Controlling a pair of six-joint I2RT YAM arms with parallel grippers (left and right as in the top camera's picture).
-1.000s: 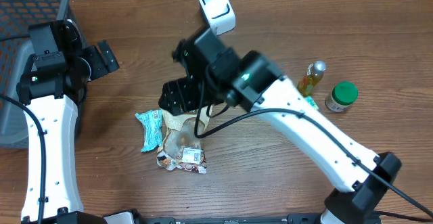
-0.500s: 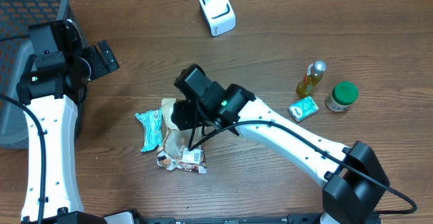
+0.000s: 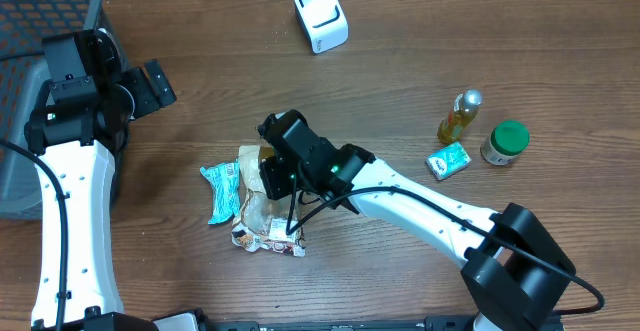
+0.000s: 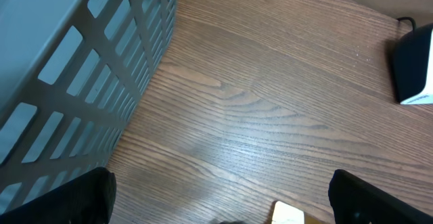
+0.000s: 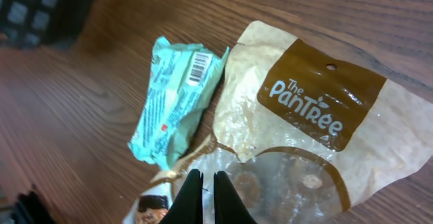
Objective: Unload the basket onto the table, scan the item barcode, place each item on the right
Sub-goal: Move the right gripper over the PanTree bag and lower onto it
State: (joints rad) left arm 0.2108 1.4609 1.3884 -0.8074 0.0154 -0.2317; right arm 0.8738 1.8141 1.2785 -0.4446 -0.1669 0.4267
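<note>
A tan and clear "The Pantree" snack bag (image 5: pixel 304 116) lies flat on the wooden table, seen in the overhead view as the bag (image 3: pixel 252 209). My right gripper (image 5: pixel 208 183) is down on its clear lower part, fingers nearly together, pinching the film. From above, the right gripper (image 3: pixel 272 176) covers the bag's top. A teal packet (image 5: pixel 172 102) with a barcode (image 5: pixel 197 67) facing up lies against the bag's left side. The white scanner (image 3: pixel 321 15) stands at the table's back. My left gripper (image 3: pixel 155 83) hangs open and empty at the left.
A grey basket (image 3: pixel 40 31) fills the back left corner, close beside the left gripper (image 4: pixel 220 200). An oil bottle (image 3: pixel 459 117), a green-capped jar (image 3: pixel 505 142) and a small teal box (image 3: pixel 448 160) stand at the right.
My right arm has come down onto the snack bag, and its jaws have closed. The left arm has not moved.
</note>
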